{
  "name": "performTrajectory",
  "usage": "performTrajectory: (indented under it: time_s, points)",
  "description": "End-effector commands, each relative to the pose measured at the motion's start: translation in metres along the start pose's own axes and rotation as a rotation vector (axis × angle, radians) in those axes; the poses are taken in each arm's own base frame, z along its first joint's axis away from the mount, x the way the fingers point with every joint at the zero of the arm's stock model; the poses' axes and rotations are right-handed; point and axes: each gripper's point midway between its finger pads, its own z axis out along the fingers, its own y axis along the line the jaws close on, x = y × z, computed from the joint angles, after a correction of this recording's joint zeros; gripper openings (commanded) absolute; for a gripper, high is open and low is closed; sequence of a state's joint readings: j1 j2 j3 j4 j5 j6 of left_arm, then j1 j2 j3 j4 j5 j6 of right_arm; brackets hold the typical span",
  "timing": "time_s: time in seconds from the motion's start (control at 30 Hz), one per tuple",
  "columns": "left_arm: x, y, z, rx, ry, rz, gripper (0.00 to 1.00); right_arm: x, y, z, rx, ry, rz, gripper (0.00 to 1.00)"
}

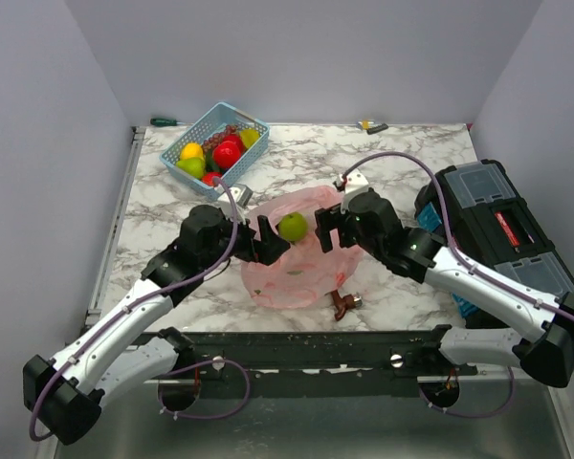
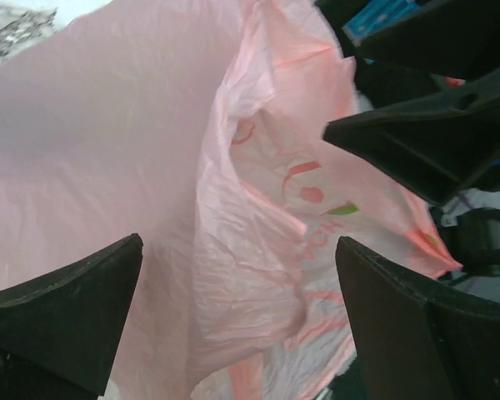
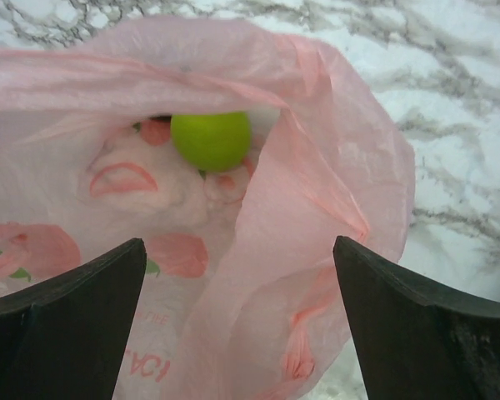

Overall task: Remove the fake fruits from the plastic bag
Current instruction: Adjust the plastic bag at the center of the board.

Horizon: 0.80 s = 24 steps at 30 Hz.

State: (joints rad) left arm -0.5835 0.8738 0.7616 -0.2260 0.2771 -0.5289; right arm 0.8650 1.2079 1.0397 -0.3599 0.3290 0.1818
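The pink plastic bag lies crumpled on the marble table between both arms. A green apple sits in its open mouth; in the right wrist view the green apple shows inside the bag. My left gripper is open just left of the apple, its jaws astride a fold of the bag. My right gripper is open just right of the apple, its jaws astride the bag's near rim. Neither holds anything. Any other fruit in the bag is hidden.
A light blue basket at the back left holds red, yellow and green fruits. A black toolbox stands at the right. A small brown tap-like piece lies by the bag's near edge. A screwdriver lies at the back.
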Motion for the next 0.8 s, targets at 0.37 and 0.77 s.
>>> performTrajectory:
  time_s: [0.37, 0.77]
  points:
    - [0.048, 0.131, 0.001, -0.656, -0.02, -0.027, 0.59, 0.136, -0.027, 0.009, 0.169, 0.087, 0.386, 0.65]
    - [0.012, 0.058, -0.044, -0.341, -0.144, -0.004, 0.96, 0.105, 0.029, 0.023, -0.155, -0.01, 0.337, 0.09]
